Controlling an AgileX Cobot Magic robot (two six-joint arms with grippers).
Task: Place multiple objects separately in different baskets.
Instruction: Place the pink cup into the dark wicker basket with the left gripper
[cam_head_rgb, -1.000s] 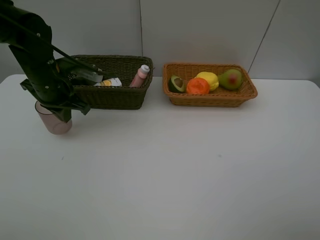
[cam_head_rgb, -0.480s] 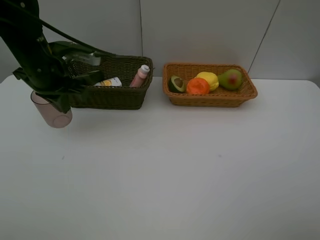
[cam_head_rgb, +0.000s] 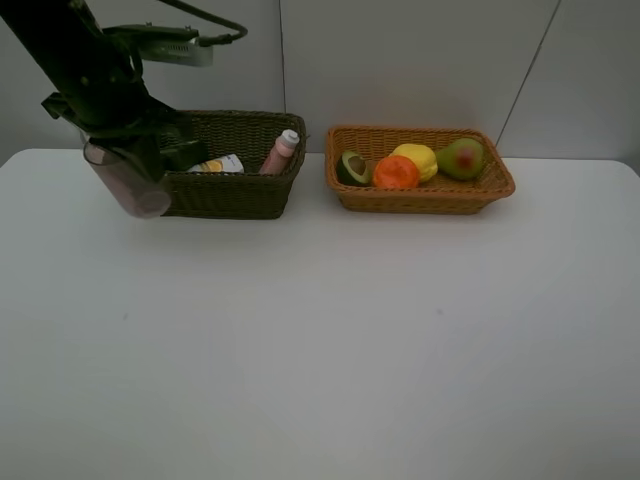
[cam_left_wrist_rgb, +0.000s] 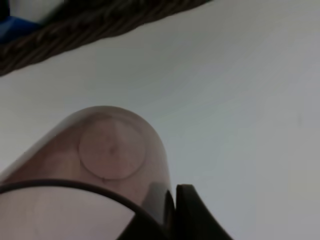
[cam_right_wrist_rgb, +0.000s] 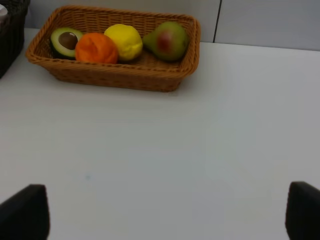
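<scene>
Left gripper (cam_head_rgb: 135, 160) clamped on translucent mauve plastic cup (cam_head_rgb: 128, 182), tilted beside dark wicker basket (cam_head_rgb: 235, 190) (likely for dropping in); right gripper (cam_right_wrist_rgb: 160, 210) jaws apart.

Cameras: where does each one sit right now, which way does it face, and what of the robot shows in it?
Exterior high: mounted high in front, looking down on the table; the left arm holds the mauve cup beside the dark basket.
Left wrist: on the left arm, looking past the cup to the table; both fingertips show.
Right wrist: well above the table, facing the tan basket; two wide-apart fingertips show.
Shared: exterior and right wrist both show the tan basket's fruit.
</scene>
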